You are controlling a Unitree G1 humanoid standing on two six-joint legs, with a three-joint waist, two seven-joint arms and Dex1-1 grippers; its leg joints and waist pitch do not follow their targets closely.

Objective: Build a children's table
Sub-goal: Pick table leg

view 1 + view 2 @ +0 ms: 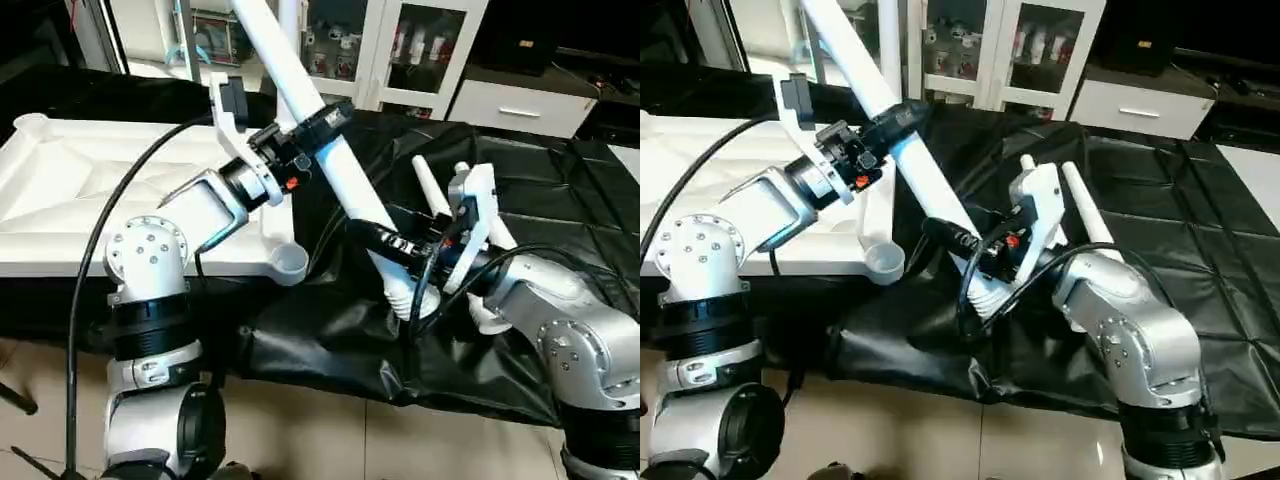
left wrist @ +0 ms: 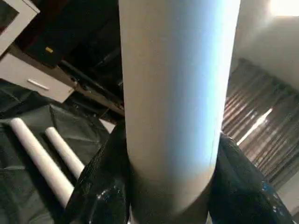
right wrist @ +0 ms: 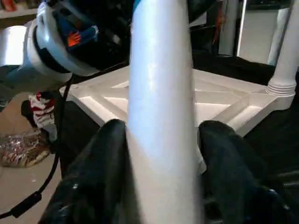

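The children's table top [image 1: 90,190] lies underside up on the left of the black-covered bench, its near corner socket [image 1: 288,262] empty. One white table leg [image 1: 340,175] slants up from near the bench's front edge, threaded end [image 1: 405,295] lowest. My left gripper [image 1: 325,122] is shut on the leg's upper part, with black fingers [image 2: 100,186] pressed on either side. My right gripper [image 1: 375,238] clasps the same leg near its threaded end, and its fingers [image 3: 93,177] flank the tube. Another leg [image 3: 285,56] stands upright in a far corner socket.
Two loose white legs [image 1: 1085,210] lie on the black cloth [image 1: 560,190] behind my right arm. A white glass-door cabinet [image 1: 400,50] and a low drawer unit [image 1: 520,105] stand behind the bench. Tiled floor lies below the front edge.
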